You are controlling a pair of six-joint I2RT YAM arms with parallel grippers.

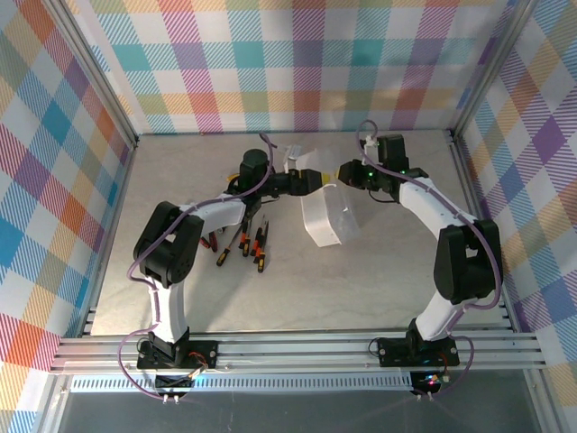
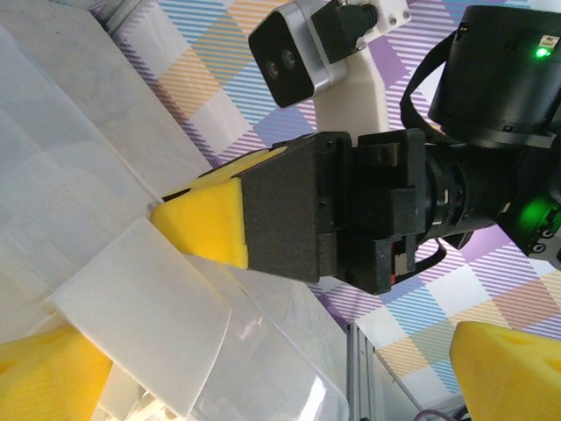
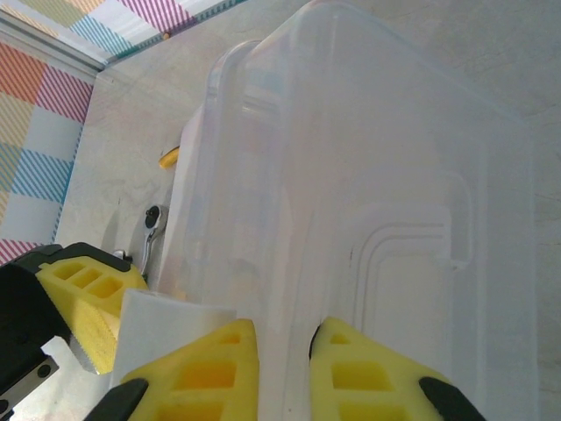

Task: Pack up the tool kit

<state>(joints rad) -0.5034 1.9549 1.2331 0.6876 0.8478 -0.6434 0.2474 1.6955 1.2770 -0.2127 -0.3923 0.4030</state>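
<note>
You're pinching the box point(image 3: 368, 175) by its thin edge in the right gripper point(image 3: 285, 333) jaws. It's likely light, flexy and slick. The left gripper point(image 1: 309, 180) is sitting wide open.

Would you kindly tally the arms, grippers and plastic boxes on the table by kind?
Arms: 2, left arm and right arm
Grippers: 2, left gripper and right gripper
Box: 1
Total: 5
The tools by the left arm are not part of this count.
</note>
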